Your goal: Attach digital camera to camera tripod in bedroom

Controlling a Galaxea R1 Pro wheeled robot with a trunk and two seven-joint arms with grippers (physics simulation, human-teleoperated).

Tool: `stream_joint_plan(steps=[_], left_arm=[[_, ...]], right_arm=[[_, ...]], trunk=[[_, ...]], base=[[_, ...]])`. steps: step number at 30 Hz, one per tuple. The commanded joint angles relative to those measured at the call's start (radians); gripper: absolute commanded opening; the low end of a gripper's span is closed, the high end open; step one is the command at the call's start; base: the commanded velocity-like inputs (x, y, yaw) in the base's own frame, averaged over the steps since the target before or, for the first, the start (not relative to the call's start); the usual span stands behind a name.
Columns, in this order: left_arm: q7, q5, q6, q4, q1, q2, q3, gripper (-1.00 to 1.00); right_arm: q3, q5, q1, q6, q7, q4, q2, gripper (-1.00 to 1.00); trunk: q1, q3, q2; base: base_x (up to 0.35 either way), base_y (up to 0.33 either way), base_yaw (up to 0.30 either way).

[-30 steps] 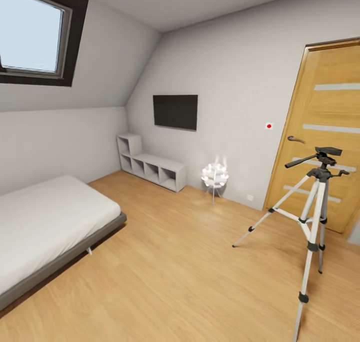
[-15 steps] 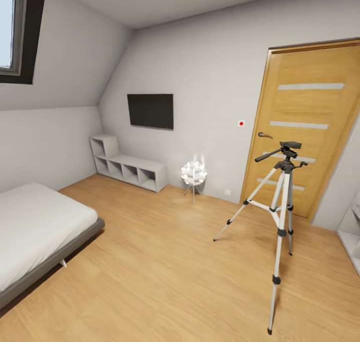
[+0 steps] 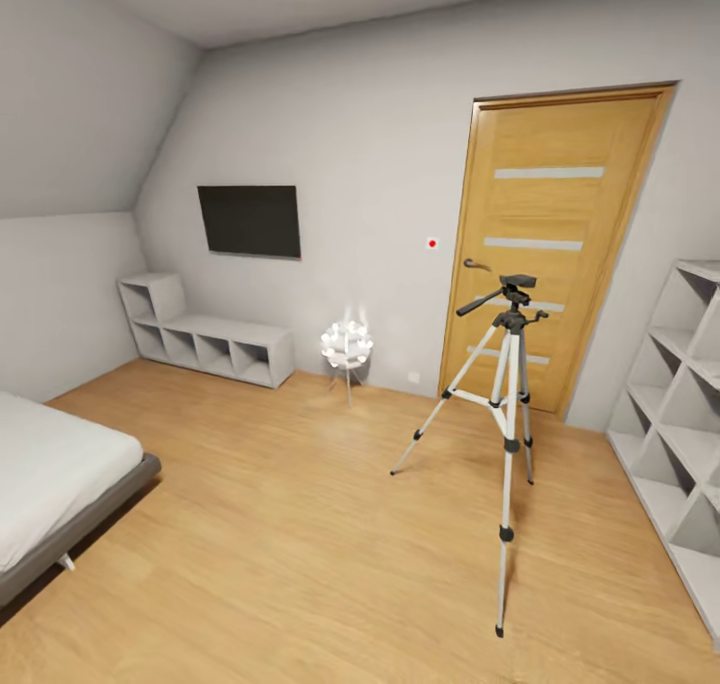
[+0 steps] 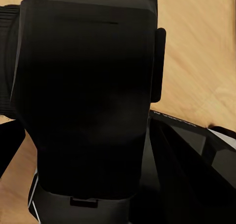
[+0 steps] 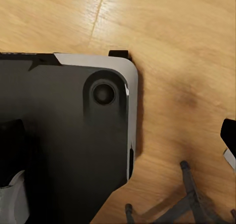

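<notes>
Close up in the left wrist view: looks like the digital camera [image 4: 88,101], small, rigid and probably light, apparently clenched in the left hand (fingers hidden behind the body, so only a judgement); cannot tell the right hand's state. Best held by the hard flat sides, clear of the lens ring, leaving the underside free for the black head of the camera tripod [image 3: 508,404], standing on the floor [image 3: 300,524] before the door [image 3: 545,254]. Looks spindly and tippable, so calls for a gentle press.
</notes>
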Motion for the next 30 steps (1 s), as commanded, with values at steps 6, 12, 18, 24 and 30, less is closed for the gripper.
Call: stream_joint_plan(steps=[6, 12, 18, 24, 30], left_arm=[[-0.004, 0.005, 0.002, 0.000, 0.000, 0.000, 0.000, -1.00], [-0.004, 0.005, 0.002, 0.001, 0.000, 0.000, 0.000, -1.00], [-0.004, 0.004, 0.002, 0.001, -0.001, 0.000, 0.000, -1.00], [-0.004, 0.003, 0.002, 0.001, 0.000, 0.000, 0.000, -1.00], [-0.004, 0.003, 0.002, 0.001, 0.000, 0.000, 0.000, -1.00]], right_arm=[[-0.005, 0.010, -0.002, 0.001, 0.007, 0.003, 0.001, 1.00], [-0.006, 0.011, -0.002, 0.002, 0.007, 0.003, 0.000, 1.00], [-0.006, 0.009, -0.002, 0.001, 0.004, 0.003, -0.001, 1.00], [-0.006, 0.009, -0.002, 0.001, 0.003, 0.003, -0.002, 1.00], [-0.006, 0.009, -0.002, 0.001, 0.003, 0.003, -0.001, 1.00]], trunk=[[0.000, -0.004, -0.002], [0.000, -0.006, -0.002], [0.000, -0.008, -0.002], [0.000, -0.009, -0.002], [0.000, -0.010, -0.002]], base=[[0.000, 0.000, -0.300], [0.000, 0.000, -0.300], [0.000, 0.000, -0.300], [0.015, 0.000, -0.300], [0.079, 0.000, -0.300]])
